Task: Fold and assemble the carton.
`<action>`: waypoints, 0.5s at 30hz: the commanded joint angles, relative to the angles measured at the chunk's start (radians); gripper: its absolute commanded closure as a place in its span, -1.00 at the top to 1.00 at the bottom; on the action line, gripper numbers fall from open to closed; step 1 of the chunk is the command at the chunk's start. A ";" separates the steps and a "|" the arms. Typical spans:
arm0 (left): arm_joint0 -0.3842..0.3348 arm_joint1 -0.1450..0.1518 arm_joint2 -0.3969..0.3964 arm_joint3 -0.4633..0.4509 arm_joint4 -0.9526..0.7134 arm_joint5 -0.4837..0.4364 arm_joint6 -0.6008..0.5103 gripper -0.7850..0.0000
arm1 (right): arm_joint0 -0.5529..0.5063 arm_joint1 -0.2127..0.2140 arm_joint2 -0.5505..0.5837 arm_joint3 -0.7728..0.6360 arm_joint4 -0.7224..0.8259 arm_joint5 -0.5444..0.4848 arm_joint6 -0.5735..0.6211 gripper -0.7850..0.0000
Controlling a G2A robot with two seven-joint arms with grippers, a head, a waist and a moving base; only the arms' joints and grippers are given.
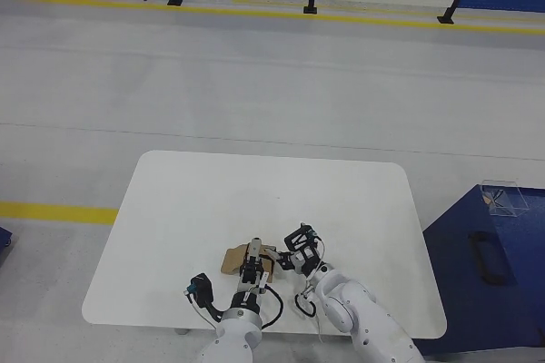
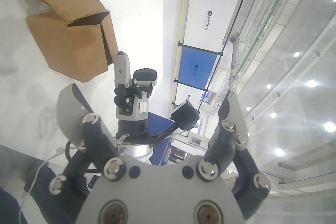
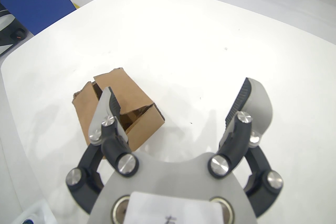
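Right wrist view: the brown corrugated cardboard carton [image 3: 143, 126] lies half-formed on the white surface [image 3: 183, 38], its end flaps unclosed. The left tool [image 2: 149, 92] and right tool [image 3: 178, 86] gape wide, empty; most of the folding seems left.

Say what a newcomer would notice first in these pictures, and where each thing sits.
A half-folded brown carton lies near the robot's edge of the white table, its flaps loose and one end gaping. The right end effector hangs open beside that end, and the left end effector, also open, sits a little farther from it.
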State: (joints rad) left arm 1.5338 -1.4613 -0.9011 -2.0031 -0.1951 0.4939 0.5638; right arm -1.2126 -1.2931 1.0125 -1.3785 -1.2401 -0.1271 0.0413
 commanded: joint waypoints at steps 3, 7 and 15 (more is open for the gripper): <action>0.000 0.000 0.000 0.000 0.000 0.000 0.000 1.00 | 0.000 0.000 0.000 0.000 0.001 0.000 -0.001 1.00; 0.000 0.000 0.000 0.000 0.000 0.000 0.000 1.00 | 0.000 0.000 0.000 0.000 0.001 0.000 -0.001 1.00; 0.061 0.013 -0.087 0.045 -0.034 -0.220 -0.137 1.00 | 0.000 0.000 0.000 0.000 0.001 0.000 -0.001 1.00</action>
State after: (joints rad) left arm 1.5864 -1.4494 -0.9766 -1.9724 -0.2149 0.3175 0.4465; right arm -1.2129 -1.2931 1.0129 -1.3788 -1.2391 -0.1267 0.0405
